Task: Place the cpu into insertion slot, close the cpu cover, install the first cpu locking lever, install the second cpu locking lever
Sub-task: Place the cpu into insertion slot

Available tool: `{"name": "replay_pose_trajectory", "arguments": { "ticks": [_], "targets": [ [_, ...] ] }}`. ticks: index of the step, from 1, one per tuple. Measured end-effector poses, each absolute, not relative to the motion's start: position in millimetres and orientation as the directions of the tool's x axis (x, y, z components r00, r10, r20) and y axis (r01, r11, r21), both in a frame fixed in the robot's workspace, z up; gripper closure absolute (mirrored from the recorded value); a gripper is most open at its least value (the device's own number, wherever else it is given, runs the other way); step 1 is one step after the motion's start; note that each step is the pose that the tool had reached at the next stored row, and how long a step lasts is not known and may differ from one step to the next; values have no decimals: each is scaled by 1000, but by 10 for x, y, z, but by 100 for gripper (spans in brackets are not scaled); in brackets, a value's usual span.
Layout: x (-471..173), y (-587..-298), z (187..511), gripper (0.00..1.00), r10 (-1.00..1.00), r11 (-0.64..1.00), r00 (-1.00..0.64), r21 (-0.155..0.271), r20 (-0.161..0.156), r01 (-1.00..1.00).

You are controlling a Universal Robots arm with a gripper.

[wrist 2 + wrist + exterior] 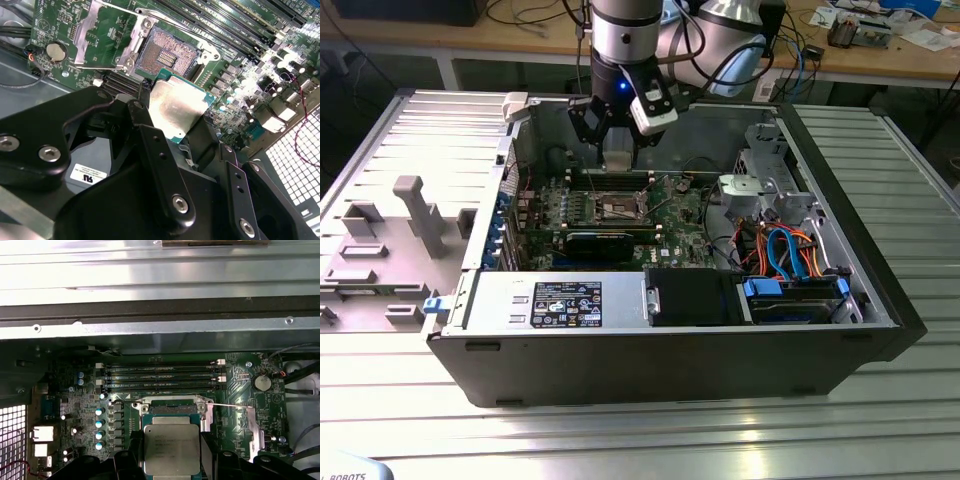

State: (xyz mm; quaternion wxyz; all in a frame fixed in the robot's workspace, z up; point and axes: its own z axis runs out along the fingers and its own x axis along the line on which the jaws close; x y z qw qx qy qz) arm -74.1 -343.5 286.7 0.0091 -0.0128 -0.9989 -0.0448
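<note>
My gripper (618,158) hangs inside the open computer case, shut on the cpu (175,107), a flat square chip with a dull silver top. In both wrist views black fingers (150,145) clamp it by two opposite edges. It is held a little above the green board, close beside the insertion slot (167,54), whose brownish-gold contact field lies bare. In the first wrist view the cpu (171,449) hides most of the insertion slot (172,409). The cpu cover (102,30) is swung open to one side of the socket, and a thin wire lever (227,405) stands raised.
Long black memory slots (165,376) run beside the socket. A long black card (610,243) lies across the board. A labelled silver box (555,300), a blue drive bay (795,295) and orange cables (780,245) fill the case front. The case walls (520,130) enclose the board.
</note>
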Motion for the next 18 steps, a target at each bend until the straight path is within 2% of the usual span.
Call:
{"name": "replay_pose_trajectory", "arguments": {
  "ticks": [18],
  "targets": [
    [-742,-3435,2811,46,20,996,-1000,81,19,22]
  ]
}}
